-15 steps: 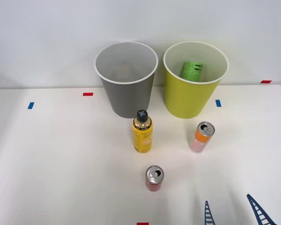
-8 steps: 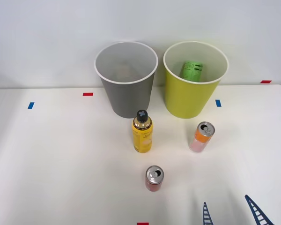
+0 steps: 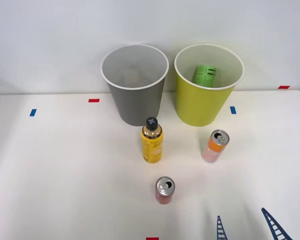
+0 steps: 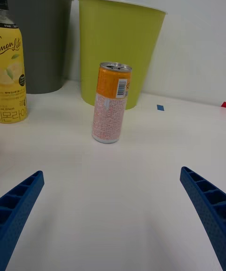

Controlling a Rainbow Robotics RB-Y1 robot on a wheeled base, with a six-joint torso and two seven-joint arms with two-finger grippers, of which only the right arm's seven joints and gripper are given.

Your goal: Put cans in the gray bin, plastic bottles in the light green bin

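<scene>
Step in hand, as I judge it: approach to the orange-pink can (image 4: 111,102). The right gripper (image 4: 113,224) sits low over the table (image 3: 65,175) with its jaws released and spread wide, nothing between them. In the wrist view the can stands upright, straight ahead and roughly centred in the gap, still well apart from the blue fingers (image 4: 19,205).

Next move calls for: a level advance until the can body lies between the jaws, then a close on its mid-height. The can is slim and tall, so a knock from either finger could tip it; keep the approach centred. After the lift it goes to the gray bin (image 3: 135,85), not the light green bin (image 3: 208,82) that stands directly behind it.

Layout in the front view:
- Orange-pink can (image 3: 215,146) in front of the light green bin, on the robot's right.
- Short red can (image 3: 164,190) nearer the robot, upright, apart from everything.
- Yellow-amber bottle (image 3: 152,140), black cap, upright just in front of the gray bin.

Containers:
- Light green bin holds the green-labelled bottle (image 3: 205,75), leaning against the far wall.
- Gray bin: no can visible inside; the bottom looks bare.

One of four items sorted, by my count.
</scene>
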